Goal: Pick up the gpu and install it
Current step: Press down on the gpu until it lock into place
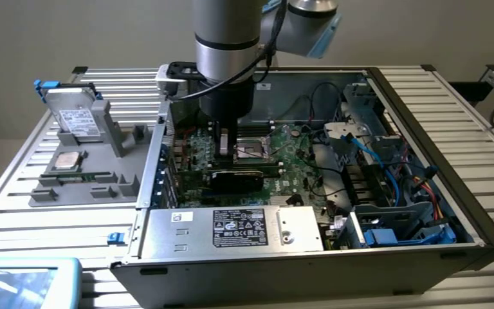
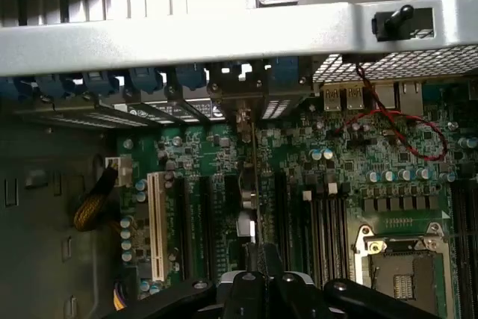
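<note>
Inside the open computer case [image 1: 436,193], we see the robot arm [image 1: 227,38] reaching straight down over the green main board [image 1: 290,174]. The hand [image 1: 223,151] is down low in the middle of the case. Its fingers are closed tight at the top edge of the gpu [image 1: 234,177], which stands on its thin edge on the board. In the exterior view the gpu looks like a dark flat card just under the hand, close to the square chip socket [image 1: 251,151].

In the wrist view we look along the gpu [image 2: 255,177] from above. It shows as one thin line running from the hand [image 2: 265,278] up to the back wall of the case [image 2: 187,35]. It sits in line with the long slots, between the white slot [image 2: 157,225] and the black memory slots [image 2: 321,222]. Its far end touches the row of blue clips [image 2: 142,80] at the back wall. We cannot tell if it is pushed all the way down.

On the tabletop [image 1: 24,212], at the exterior view's left, a grey tray [image 1: 88,187] sits beside the case. A silver hard drive [image 1: 75,119] stands in it, and a flat square chip [image 1: 67,161] lies near it. A red wire [image 2: 407,128] curls over the board.
</note>
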{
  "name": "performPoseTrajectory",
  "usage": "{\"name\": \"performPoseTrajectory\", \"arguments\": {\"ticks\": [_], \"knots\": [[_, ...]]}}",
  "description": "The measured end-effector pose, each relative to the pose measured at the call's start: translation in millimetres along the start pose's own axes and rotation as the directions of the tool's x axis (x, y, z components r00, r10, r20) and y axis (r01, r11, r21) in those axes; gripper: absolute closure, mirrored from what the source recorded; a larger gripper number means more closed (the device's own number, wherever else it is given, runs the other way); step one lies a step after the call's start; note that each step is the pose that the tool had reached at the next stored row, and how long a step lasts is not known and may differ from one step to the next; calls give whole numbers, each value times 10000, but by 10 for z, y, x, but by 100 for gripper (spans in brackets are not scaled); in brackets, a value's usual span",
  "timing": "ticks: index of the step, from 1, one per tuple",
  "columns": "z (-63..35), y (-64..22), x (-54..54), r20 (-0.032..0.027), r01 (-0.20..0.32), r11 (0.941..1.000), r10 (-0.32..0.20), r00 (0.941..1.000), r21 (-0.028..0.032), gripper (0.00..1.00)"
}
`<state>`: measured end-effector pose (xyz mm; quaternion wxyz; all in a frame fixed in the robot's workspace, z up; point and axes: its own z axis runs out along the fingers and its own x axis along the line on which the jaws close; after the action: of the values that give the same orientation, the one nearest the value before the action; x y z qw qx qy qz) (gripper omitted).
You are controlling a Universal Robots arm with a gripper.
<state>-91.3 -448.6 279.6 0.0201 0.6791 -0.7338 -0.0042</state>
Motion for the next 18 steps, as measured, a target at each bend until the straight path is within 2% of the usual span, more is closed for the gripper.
{"name": "performPoseTrajectory", "arguments": {"ticks": [10, 18], "knots": [[99, -10, 11, 44, -4, 10000, 4, 10000, -4, 88], [139, -12, 15, 52, -4, 10000, 4, 10000, -6, 88]]}}
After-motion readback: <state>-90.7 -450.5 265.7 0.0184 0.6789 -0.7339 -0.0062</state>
